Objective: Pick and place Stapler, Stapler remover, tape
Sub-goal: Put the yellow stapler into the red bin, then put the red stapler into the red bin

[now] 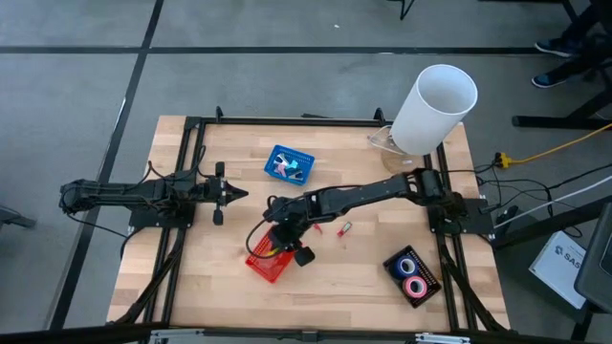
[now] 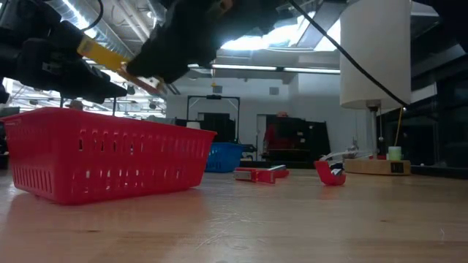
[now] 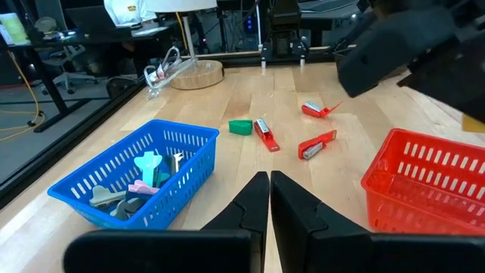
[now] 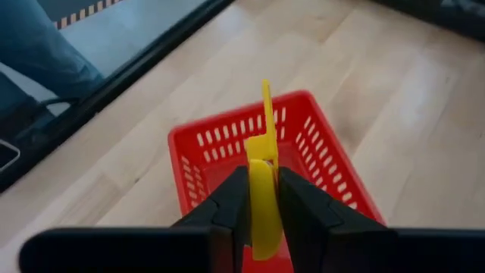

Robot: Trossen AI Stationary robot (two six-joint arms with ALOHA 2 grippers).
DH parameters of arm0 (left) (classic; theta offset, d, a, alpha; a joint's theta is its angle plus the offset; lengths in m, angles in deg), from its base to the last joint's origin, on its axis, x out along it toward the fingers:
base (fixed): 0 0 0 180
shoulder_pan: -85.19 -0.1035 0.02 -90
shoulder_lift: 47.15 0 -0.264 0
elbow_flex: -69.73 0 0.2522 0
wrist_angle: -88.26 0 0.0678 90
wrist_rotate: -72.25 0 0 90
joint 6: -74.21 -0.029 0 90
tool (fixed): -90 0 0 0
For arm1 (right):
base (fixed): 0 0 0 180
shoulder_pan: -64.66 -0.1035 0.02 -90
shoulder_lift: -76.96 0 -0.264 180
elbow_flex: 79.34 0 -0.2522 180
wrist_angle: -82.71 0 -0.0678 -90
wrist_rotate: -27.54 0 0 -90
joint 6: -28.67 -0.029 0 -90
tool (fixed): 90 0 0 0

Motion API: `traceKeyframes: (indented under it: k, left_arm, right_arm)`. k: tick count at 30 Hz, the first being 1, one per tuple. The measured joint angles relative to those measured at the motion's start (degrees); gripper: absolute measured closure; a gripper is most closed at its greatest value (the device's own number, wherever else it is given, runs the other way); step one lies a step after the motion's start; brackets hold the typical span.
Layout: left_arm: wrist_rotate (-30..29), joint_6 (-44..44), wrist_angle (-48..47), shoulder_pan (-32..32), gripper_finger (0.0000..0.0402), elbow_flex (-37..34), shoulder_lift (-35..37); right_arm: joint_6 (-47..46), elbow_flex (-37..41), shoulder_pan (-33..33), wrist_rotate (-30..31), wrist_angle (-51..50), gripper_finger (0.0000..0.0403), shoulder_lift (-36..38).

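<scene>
- Your two arms [image 1: 363, 196] are matte black, slim and jointed, with black cables trailing from their bases.
- Each gripper [image 3: 269, 199] has dark, wedge-shaped fingers.

Three baskets [image 1: 290, 164], two tape rolls [image 1: 407, 263].

A tall white tube [image 1: 433, 108] stood at the far right of the wooden table [image 1: 363, 277]. A green block [image 3: 240, 127] lay near the middle. A yellow cable [image 1: 555, 148] ran off to the right.
</scene>
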Motion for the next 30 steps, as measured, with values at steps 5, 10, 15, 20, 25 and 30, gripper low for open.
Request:
traceKeyframes:
  k: [5, 10, 15, 20, 25, 30]
  left_arm:
    - [0.0, 0.0, 0.0, 0.0, 0.0394, 0.0, 0.0]
    - [0.0, 0.0, 0.0, 0.0, 0.0390, 0.0, 0.0]
    - [0.0, 0.0, 0.0, 0.0, 0.0391, 0.0, 0.0]
    - [0.0, 0.0, 0.0, 0.0, 0.0394, 0.0, 0.0]
    - [0.0, 0.0, 0.0, 0.0, 0.0389, 0.0, 0.0]
    - [0.0, 0.0, 0.0, 0.0, 0.0392, 0.0, 0.0]
  right_arm:
    - [0.4, 0.0, 0.0, 0.4, -1.0, 0.0327, 0.0]
    - [-4.8, 0.0, 0.2, 2.0, -1.2, 0.0326, 0.0]
    - [-7.8, 0.0, 0.5, 0.3, -1.0, 0.0313, 0.1]
    - [-8.2, 0.0, 0.4, 0.4, 0.3, 0.0255, 0.2]
    - [-7.5, 0.1, 0.5, 2.0, 0.5, 0.0191, 0.4]
    - [-7.1, 0.1, 0.8, 2.1, -2.3, 0.0160, 3.3]
